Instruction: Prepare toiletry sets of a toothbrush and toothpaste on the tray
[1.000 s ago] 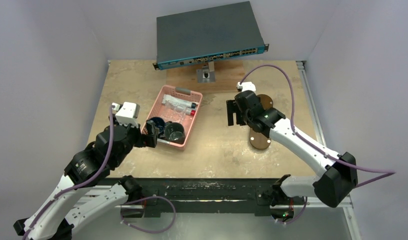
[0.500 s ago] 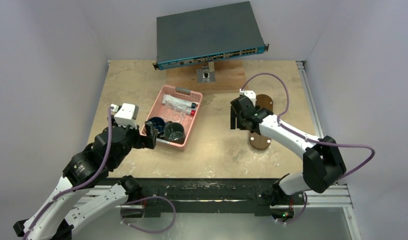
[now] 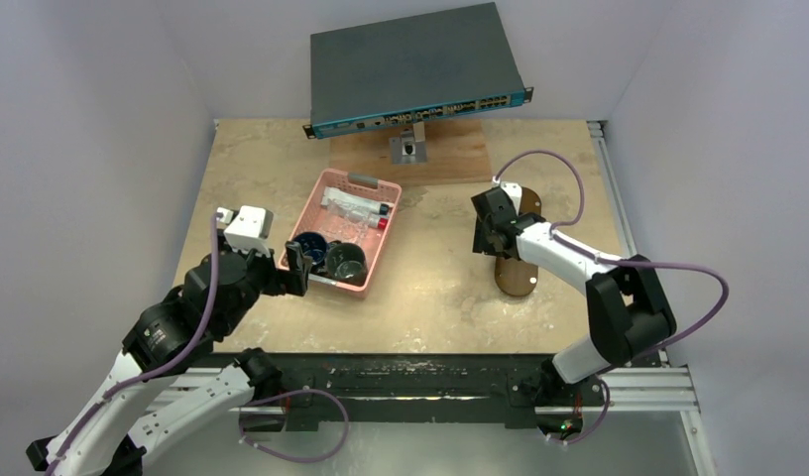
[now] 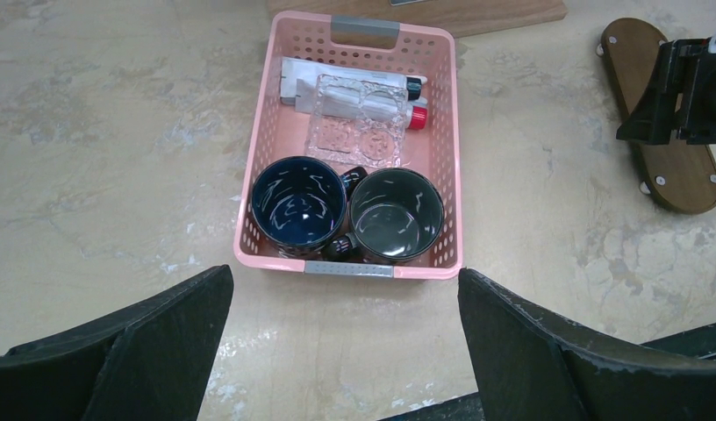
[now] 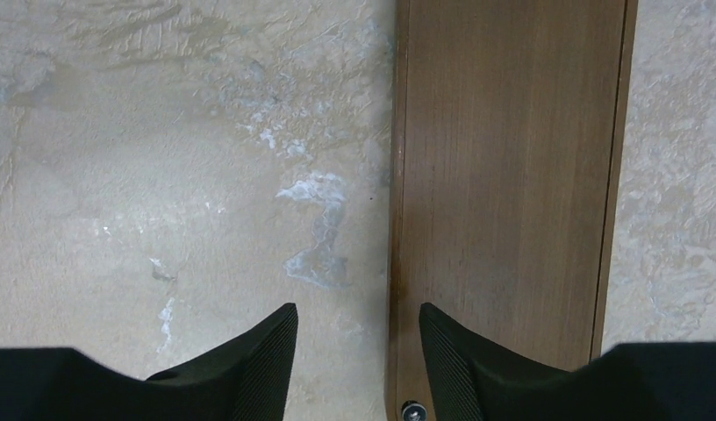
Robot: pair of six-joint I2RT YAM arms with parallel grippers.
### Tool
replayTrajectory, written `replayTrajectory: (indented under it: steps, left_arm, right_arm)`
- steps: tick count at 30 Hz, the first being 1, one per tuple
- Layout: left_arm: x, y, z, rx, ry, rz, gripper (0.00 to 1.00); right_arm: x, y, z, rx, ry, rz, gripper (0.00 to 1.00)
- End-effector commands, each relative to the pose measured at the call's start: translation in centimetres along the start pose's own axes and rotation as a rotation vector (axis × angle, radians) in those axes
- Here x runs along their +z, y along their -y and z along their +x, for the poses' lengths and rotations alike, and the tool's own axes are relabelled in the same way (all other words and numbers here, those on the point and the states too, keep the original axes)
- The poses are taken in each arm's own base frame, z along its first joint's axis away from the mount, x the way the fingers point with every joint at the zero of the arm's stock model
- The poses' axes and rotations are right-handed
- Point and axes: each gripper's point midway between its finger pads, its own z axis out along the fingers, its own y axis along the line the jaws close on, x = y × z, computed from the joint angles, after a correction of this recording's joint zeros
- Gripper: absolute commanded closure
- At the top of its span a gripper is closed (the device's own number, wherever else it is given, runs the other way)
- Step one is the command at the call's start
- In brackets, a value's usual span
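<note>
The tray (image 3: 517, 280) is a dark-brown oblong board right of centre; it also shows in the left wrist view (image 4: 679, 175) and the right wrist view (image 5: 512, 175). The toiletry sets (image 4: 354, 110), white and silvery items in clear wrapping, lie at the far end of the pink basket (image 4: 455, 175). My right gripper (image 5: 359, 326) is open and empty, its jaws astride the tray's left long edge, just above it; from above it (image 3: 485, 236) covers the tray's middle. My left gripper (image 4: 346, 274) is open and empty, hovering at the basket's near rim, also seen from above (image 3: 297, 268).
Two dark mugs (image 4: 298, 204) (image 4: 397, 215) stand in the basket's near half. A grey network switch (image 3: 415, 64) sits at the back over a wooden board (image 3: 440, 159). A metal rail (image 3: 619, 228) runs along the table's right edge. Small pale studs (image 4: 660, 181) dot the tray.
My right gripper has swung right and lower, from left of the tray to its left edge, the forearm folding in. The left arm has hardly moved.
</note>
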Motion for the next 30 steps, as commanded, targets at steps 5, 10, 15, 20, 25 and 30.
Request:
replayTrajectory:
  steps: [5, 10, 15, 20, 25, 30]
  left_arm:
    - [0.0, 0.0, -0.2, -0.005, 0.017, 0.003, 0.0]
    - [-0.1, 0.0, -0.2, -0.004, 0.015, 0.002, 0.0]
    - [-0.1, -0.1, -0.2, -0.004, 0.017, -0.003, 0.0]
    - [-0.1, -0.1, -0.2, -0.005, 0.019, -0.002, 0.0]
    - [-0.1, -0.1, -0.2, -0.005, 0.018, -0.002, 0.0]
    - [-0.1, -0.2, -0.2, -0.004, 0.02, -0.004, 0.0]
  right_arm:
    - [1.2, 0.2, -0.2, 0.015, 0.013, 0.016, 0.46]
    - [1.7, 0.5, 0.4, 0.008, 0.0, 0.027, 0.52]
    - [1.9, 0.5, 0.8, 0.005, -0.015, 0.021, 0.59]
    - [2.0, 0.3, 1.4, -0.004, -0.035, 0.012, 0.67]
    - [2.1, 0.4, 1.9, -0.007, -0.05, 0.01, 0.68]
    - [2.1, 0.0, 2.5, -0.011, -0.074, -0.013, 0.72]
